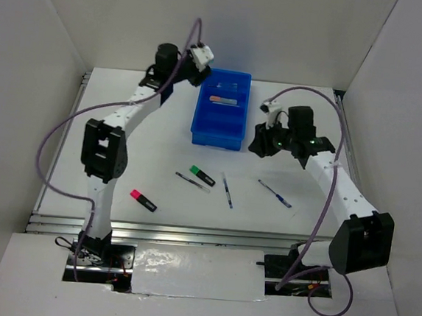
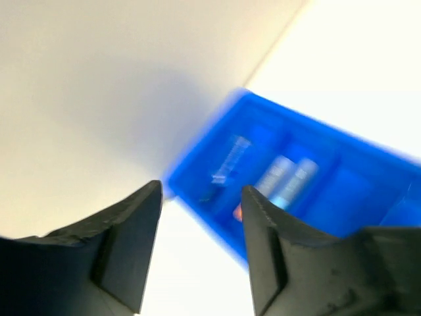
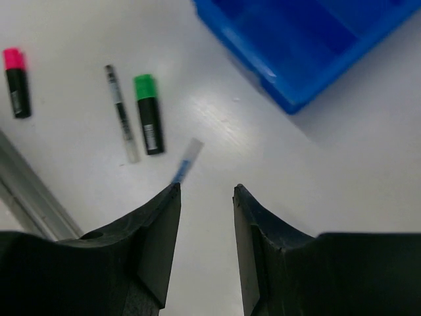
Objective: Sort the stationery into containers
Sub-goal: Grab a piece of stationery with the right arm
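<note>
Tray (image 1: 216, 138): blue plastic, smooth and glossy.
Table (image 1: 167, 150): white, smooth, with a faint sheen.
Right gripper fingers (image 3: 151, 257): black plastic, matt, slightly grainy.
Green marker (image 3: 148, 115): smooth plastic with a black barrel.
Clear pen (image 3: 122, 112): see-through plastic barrel.
Near rail (image 1: 189, 234): ribbed bare metal, dull.

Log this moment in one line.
left fingers: open, empty, at blue tray far-left corner | right fingers: open, empty, above table | loose: pink highlighter, green highlighter, three pens
</note>
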{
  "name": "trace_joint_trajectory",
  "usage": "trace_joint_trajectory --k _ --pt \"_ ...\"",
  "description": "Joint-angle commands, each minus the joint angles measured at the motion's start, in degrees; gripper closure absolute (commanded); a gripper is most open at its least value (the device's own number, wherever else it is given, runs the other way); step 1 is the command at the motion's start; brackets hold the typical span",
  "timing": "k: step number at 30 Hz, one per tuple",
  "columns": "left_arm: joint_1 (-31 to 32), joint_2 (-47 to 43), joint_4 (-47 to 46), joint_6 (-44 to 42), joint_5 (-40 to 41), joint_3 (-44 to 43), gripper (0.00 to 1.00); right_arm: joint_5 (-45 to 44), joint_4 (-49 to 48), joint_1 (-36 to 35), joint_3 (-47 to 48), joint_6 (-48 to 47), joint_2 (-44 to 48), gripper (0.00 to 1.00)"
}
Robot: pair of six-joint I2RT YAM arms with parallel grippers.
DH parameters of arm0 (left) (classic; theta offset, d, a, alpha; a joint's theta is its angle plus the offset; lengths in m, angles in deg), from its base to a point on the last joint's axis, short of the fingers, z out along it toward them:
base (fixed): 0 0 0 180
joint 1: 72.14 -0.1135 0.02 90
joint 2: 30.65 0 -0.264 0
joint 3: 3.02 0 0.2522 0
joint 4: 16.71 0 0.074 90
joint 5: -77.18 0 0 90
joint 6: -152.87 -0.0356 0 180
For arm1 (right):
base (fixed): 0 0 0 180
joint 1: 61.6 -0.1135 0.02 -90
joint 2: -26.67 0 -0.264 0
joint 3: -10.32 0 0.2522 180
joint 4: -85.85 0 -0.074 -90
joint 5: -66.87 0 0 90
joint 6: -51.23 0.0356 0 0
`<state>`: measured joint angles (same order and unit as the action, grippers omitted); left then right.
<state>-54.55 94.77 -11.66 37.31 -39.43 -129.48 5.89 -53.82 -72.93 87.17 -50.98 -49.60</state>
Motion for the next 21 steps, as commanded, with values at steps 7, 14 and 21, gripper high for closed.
trace_joint_trajectory --k 7,14,21 --pt "-13.6 -37.8 15.2 23.7 8.7 22.1 0.25 -7.9 -4.1 -20.5 1.2 4.8 -4.9 0.57" --pt "-16.2 -56.6 26.9 19.8 14.4 40.4 0.23 -12.6 -4.0 -28.8 6.5 7.8 -16.5 0.49" --pt "-19.8 -66.3 31.7 22.1 14.7 48.4 0.22 -16.7 -3.6 -30.4 14.2 7.4 -27.1 0.47"
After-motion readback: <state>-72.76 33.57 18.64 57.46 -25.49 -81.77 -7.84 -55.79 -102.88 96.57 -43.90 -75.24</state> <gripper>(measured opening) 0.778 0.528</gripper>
